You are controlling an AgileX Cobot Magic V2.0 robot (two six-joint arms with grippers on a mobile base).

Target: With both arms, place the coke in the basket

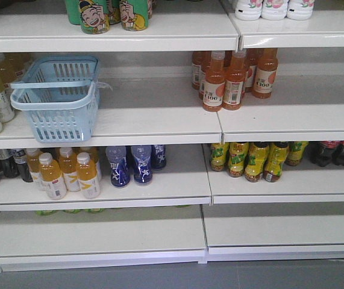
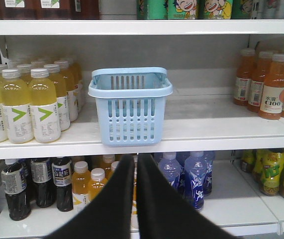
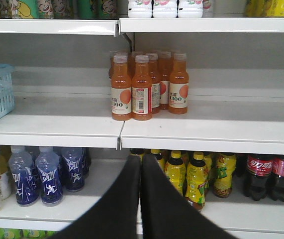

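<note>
Blue basket (image 1: 63,126) stands on the middle shelf (image 1: 159,120).
Left and right jaws closed, empty; coke (image 3: 259,177) on lower shelf (image 3: 261,214).

A shop — white shelves (image 1: 159,117) stocked with rows of bottled drinks (image 1: 223,84)

Orange plastic drink bottles (image 1: 223,81) (pale-capped) cluster on a white metal shelf (image 1: 159,114); dark blue plastic bottles (image 1: 140,165) stand below.
</note>
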